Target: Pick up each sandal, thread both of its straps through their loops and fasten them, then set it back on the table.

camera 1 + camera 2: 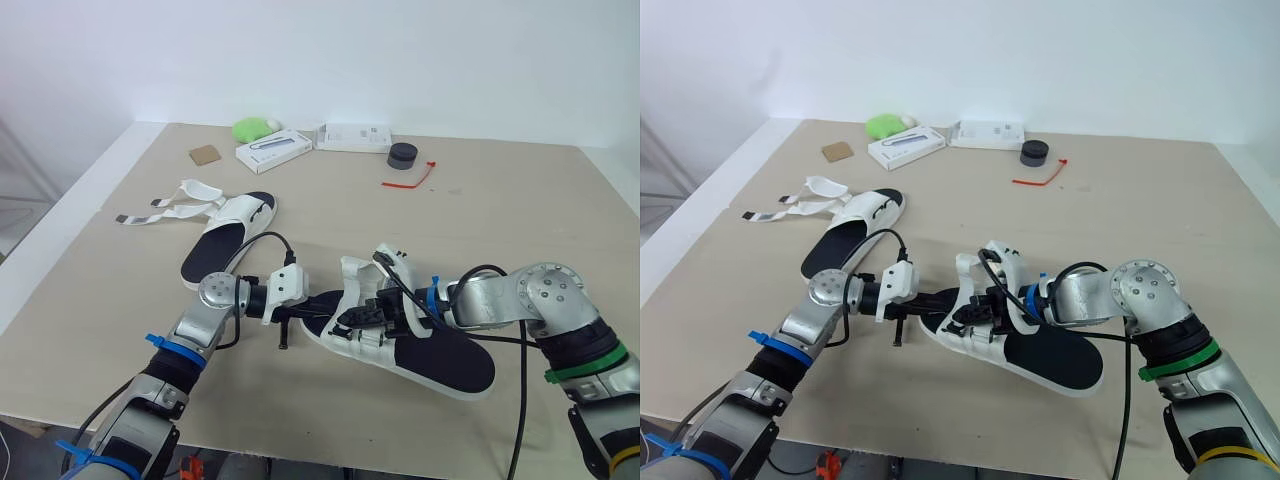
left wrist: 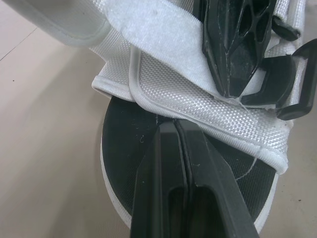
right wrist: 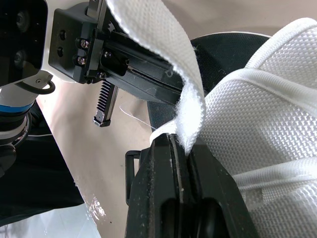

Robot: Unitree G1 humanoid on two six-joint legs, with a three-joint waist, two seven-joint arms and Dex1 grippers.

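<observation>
The near sandal [image 1: 450, 365] lies lengthwise toward the left fingers [image 2: 158, 163], clenched empty at its upper's edge; the right fingers [image 3: 213, 168], beside the loop [image 2: 292, 84], pinch its strap [image 3: 168, 44].

I seem to be working in a bare test room or lab, not a home. A plain white wall [image 1: 400, 50] runs across the top of the frame, above a pale wooden table [image 1: 520, 230]. In the upper centre lie loose odds: a flat white printed box [image 1: 273, 150], a second flat white box [image 1: 352, 137], a round black puck [image 1: 403, 156], a red plastic zip tie [image 1: 410, 178], a brown cardboard square [image 1: 205, 154] and a soft green lump [image 1: 252, 128].
</observation>
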